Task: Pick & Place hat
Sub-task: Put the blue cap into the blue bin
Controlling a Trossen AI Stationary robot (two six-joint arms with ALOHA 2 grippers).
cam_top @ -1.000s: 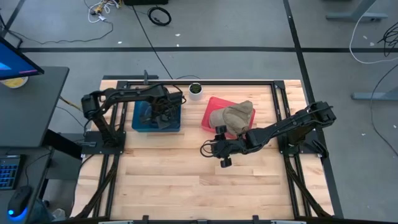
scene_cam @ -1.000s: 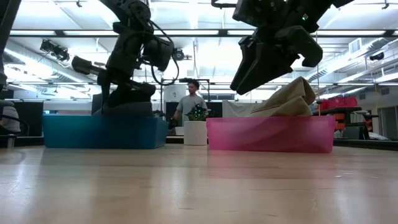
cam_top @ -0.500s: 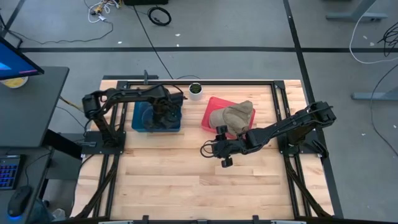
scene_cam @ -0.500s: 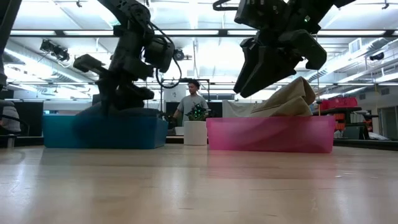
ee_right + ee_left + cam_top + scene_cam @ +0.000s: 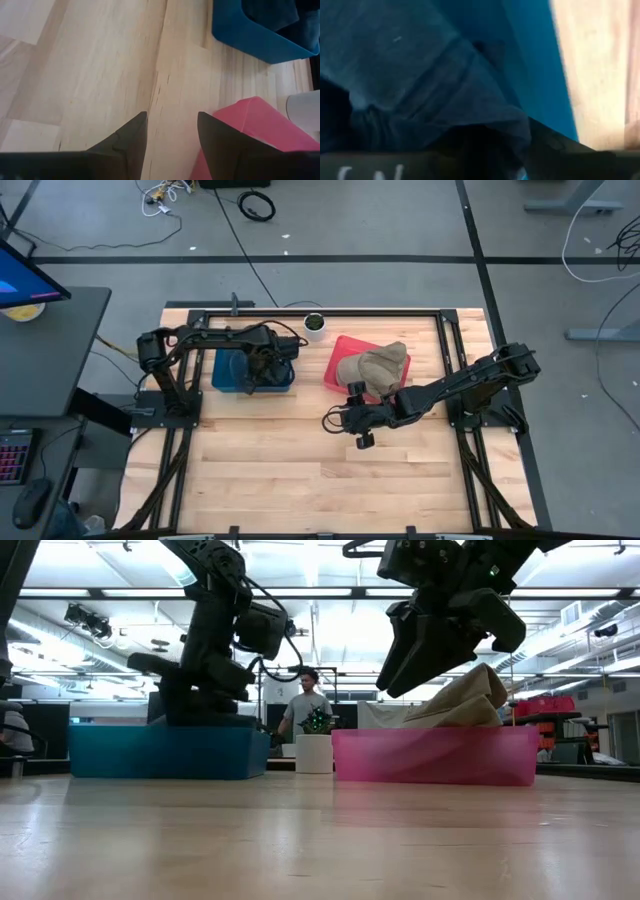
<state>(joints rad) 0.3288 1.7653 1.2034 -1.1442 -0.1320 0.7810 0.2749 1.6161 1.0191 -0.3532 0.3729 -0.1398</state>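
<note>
While the left tool [image 5: 268,366] is down inside the blue bin [image 5: 225,380], at about ten o'clock on the worktop [image 5: 300,470], the step in hand looks like putting a dark blue hat [image 5: 420,90] into this bin. Its own wrist view shows only blue cloth and the bin wall very near, and this tool is partly open, but I cannot tell if it is still opening. To do it well, I think the fingers should open wide enough to let go of the cloth, and then go straight up. A pull to the side could drag the light bin over the wood.

The right tool [image 5: 170,127] hangs above bare wood near the centre, just at the seven o'clock side of the pink bin [image 5: 340,352], with its fingers spread and nothing between them. A tan hat [image 5: 375,365] lies in the pink bin and stands above its rim.

Compared with one second ago, the left arm is lower and more folded over the blue bin, and the bin seems pushed a little. The right arm is almost the same.
</note>
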